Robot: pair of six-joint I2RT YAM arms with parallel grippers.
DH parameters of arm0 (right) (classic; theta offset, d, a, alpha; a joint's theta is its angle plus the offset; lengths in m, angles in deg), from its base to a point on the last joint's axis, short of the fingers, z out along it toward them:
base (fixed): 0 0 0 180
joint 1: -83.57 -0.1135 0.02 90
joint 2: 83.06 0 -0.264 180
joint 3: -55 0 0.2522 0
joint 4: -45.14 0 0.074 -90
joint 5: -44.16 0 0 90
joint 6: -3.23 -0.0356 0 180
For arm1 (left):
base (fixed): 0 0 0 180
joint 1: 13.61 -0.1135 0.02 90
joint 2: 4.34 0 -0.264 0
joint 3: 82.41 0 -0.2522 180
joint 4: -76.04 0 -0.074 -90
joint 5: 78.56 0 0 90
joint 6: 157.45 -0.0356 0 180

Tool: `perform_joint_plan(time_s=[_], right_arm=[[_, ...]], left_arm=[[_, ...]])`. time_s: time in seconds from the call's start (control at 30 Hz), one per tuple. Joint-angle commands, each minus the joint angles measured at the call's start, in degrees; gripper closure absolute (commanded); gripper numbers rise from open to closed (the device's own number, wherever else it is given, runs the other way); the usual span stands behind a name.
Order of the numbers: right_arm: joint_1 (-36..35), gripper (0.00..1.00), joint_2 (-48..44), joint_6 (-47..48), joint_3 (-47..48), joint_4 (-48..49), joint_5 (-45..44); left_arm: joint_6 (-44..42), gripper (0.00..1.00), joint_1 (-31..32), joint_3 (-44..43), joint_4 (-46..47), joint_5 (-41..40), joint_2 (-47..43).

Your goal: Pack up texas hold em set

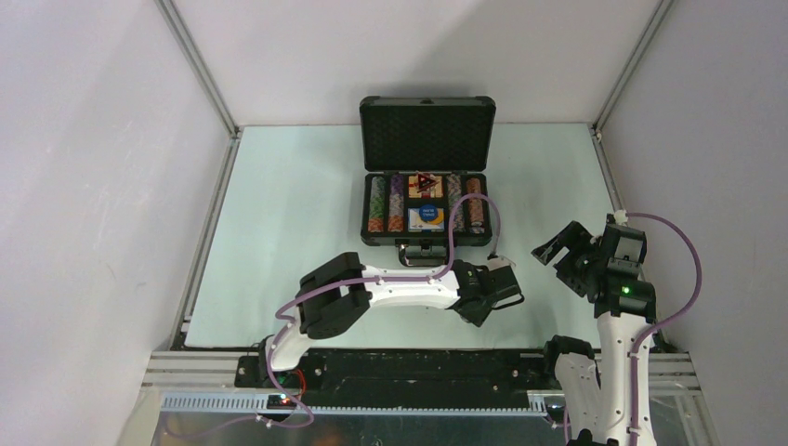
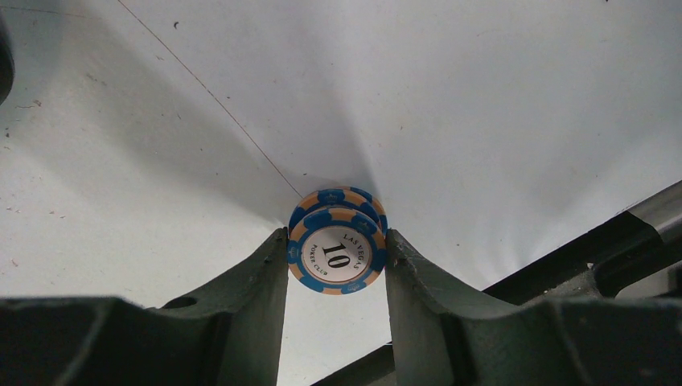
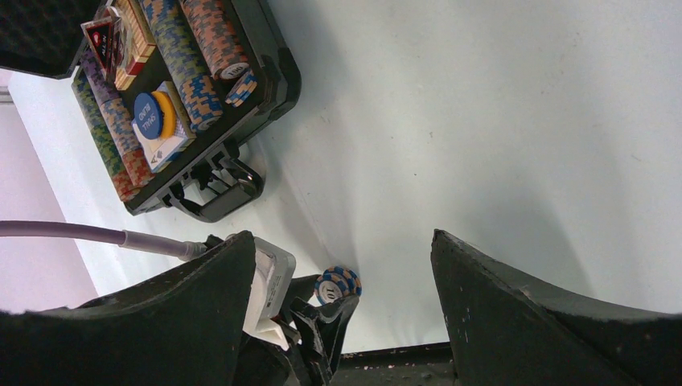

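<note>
The dark grey briefcase lies open at the back of the table, its lid standing upright. Inside are rows of striped poker chips, a dark triangular marker on a card box, and a round blue button. My left gripper hovers low in front of the case, shut on a short stack of blue-and-orange chips marked 10, clamped edge-on between both fingers. In the right wrist view the same chips show just above the table. My right gripper stands open and holds nothing.
The case's black handle points toward the arms. White walls and aluminium rails bound the table on three sides. A black base rail runs along the near edge. The left arm's purple cable arcs over the case's front.
</note>
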Motion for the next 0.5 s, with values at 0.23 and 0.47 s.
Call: perform_joint_plan(time_s=[0.23, 0.47], right_arm=[[-0.4, 0.17, -0.55, 1.23, 0.79, 0.81, 0.66], [-0.49, 0.17, -0.63, 1.22, 0.78, 0.82, 0.69]], left_arm=[[-0.45, 0.48, 0.24, -2.32, 0.26, -0.7, -0.27], [-0.53, 0.44, 0.25, -2.41, 0.23, -0.84, -0.27]])
